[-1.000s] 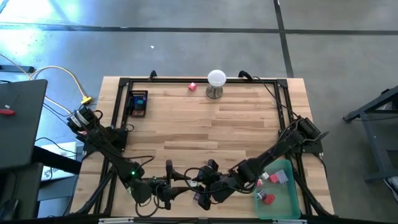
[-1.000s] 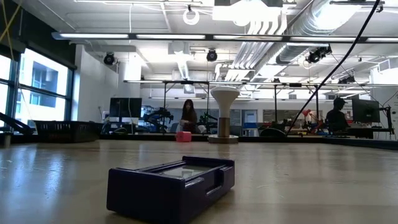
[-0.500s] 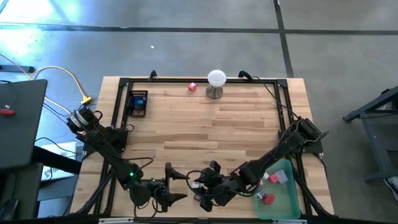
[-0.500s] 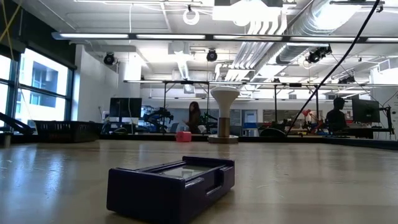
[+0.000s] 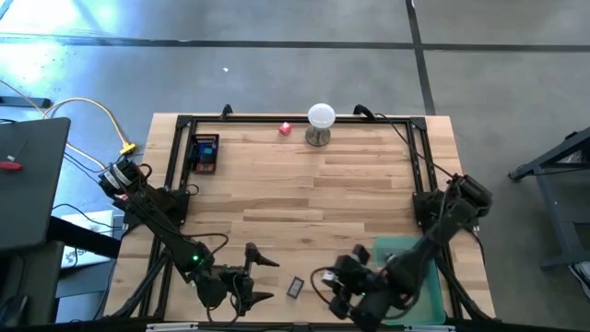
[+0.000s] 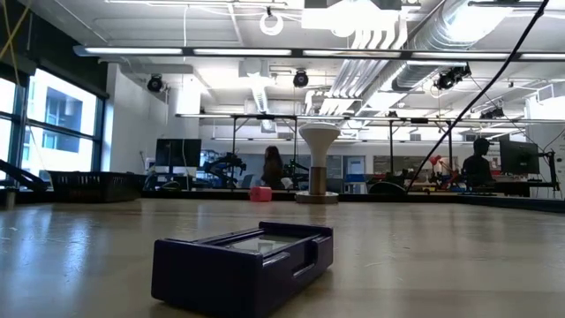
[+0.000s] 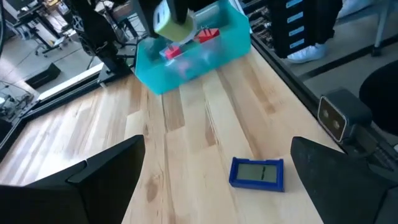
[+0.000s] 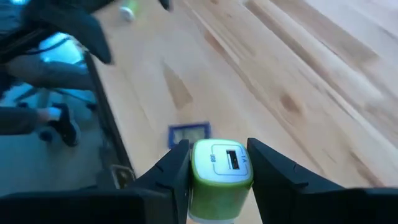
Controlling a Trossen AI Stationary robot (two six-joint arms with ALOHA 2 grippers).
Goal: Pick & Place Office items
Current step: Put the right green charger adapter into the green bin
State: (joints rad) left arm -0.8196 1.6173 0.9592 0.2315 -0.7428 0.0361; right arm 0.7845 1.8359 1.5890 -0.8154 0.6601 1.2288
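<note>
The left gripper (image 5: 261,278) has sprung apart — handoff done. The right gripper (image 8: 214,163), clamped on the green item (image 8: 219,167), has swung toward the teal bin (image 7: 193,53) — drop looks next.

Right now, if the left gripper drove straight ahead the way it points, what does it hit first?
Probably the teal bin or the right arm in front of it, passing over the small blue LCD item, lying flat on the table just ahead of the open left gripper. Beyond it stands the teal bin. Depth is a guess.

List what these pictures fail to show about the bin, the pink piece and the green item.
- Teal bin, high view: contents hidden by the right arm.
- Pink piece, high view: too small to identify.
- Green item in the right gripper, right wrist view: lower part cut off by the edge.
</note>
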